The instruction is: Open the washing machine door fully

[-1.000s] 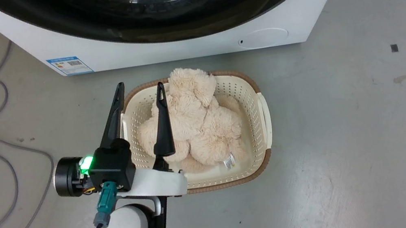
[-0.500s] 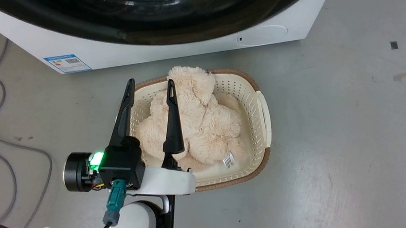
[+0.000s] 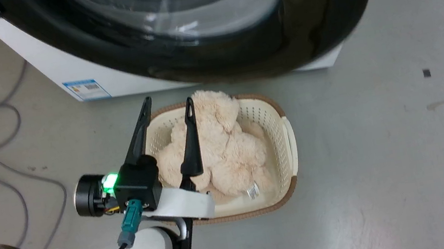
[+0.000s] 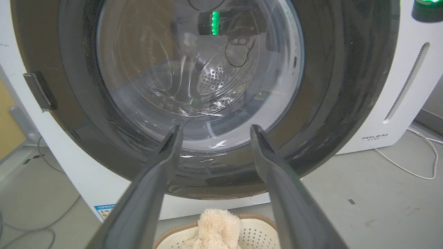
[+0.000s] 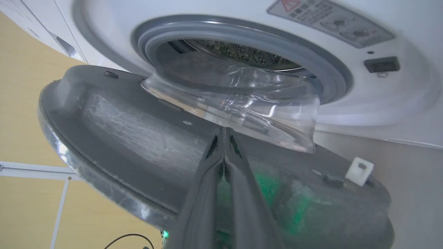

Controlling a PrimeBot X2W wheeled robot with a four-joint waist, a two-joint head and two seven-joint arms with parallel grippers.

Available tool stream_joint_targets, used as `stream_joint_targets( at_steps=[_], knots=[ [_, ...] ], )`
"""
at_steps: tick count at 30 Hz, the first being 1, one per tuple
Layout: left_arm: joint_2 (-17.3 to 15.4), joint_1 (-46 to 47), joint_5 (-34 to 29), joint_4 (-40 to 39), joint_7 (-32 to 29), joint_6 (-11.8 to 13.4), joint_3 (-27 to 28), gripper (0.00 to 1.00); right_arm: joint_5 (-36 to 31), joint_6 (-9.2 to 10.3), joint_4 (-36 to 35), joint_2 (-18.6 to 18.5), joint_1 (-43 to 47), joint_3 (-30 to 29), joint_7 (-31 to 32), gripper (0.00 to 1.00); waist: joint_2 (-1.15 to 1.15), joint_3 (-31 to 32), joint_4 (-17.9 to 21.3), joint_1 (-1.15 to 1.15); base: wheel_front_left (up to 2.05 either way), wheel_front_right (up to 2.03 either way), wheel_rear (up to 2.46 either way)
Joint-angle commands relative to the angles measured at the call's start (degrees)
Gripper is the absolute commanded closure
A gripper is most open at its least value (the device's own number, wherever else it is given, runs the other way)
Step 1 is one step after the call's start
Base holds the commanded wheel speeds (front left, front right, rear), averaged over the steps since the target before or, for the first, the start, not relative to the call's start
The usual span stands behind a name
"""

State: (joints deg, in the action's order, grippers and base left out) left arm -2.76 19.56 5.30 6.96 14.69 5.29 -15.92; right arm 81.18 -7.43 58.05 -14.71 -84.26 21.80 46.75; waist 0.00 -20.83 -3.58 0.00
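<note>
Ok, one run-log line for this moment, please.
washing machine door: partly open | right gripper: shut, at door's inner face | left gripper: open, empty, facing door front

The scene is lit brightly and evenly from above, and only faint, soft shadows are cast on the floor (image 3: 389, 150) at the near side of the basket (image 3: 285, 141). White glare streaks are seen on the glossy door (image 3: 312, 14) and on its glass bowl (image 4: 193, 97), where a green lamp is also mirrored. A green tinge is thrown on the door's inner face. The right gripper (image 5: 224, 135) is rendered soft and out of focus. The machine (image 4: 83, 183) is bowed at its left edge by the wide lens.
</note>
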Motion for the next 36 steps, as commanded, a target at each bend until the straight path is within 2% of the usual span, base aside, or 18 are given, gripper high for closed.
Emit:
stream_joint_targets(
  at_steps=[1, 14, 23, 36],
  knots=[
    [-0.1, -1.3, -0.1, 0.3, 0.3, -0.3, 0.2, 0.0, 0.4, -0.06, -0.4, 0.7, 2.8, 0.6, 1.0, 1.0, 0.0, 1.6, -0.3, 0.0, 0.0, 0.0, 0.0],
    [-0.2, -5.5, -0.2, 2.2, 0.3, -1.2, 1.4, 0.0, 2.3, -0.06, -6.1, 1.4, 16.2, 1.4, 4.2, 1.0, 0.0, 9.2, -1.9, 0.0, 0.0, 0.0, 0.0],
    [-1.2, -11.2, -0.4, 4.5, 0.3, -2.0, 2.3, 0.0, 4.4, -0.06, -12.4, 4.0, 29.3, 2.3, 5.5, 1.0, 0.0, 16.9, -3.1, 0.0, 0.0, 0.0, 0.0],
    [-1.2, -14.1, 0.2, 5.8, 0.3, -2.3, 2.9, 0.0, 5.7, -0.06, -20.4, 7.6, 38.9, 4.7, 7.6, 1.0, 0.0, 20.5, -5.0, 0.0, 0.0, 0.0, 0.0]
  ],
)
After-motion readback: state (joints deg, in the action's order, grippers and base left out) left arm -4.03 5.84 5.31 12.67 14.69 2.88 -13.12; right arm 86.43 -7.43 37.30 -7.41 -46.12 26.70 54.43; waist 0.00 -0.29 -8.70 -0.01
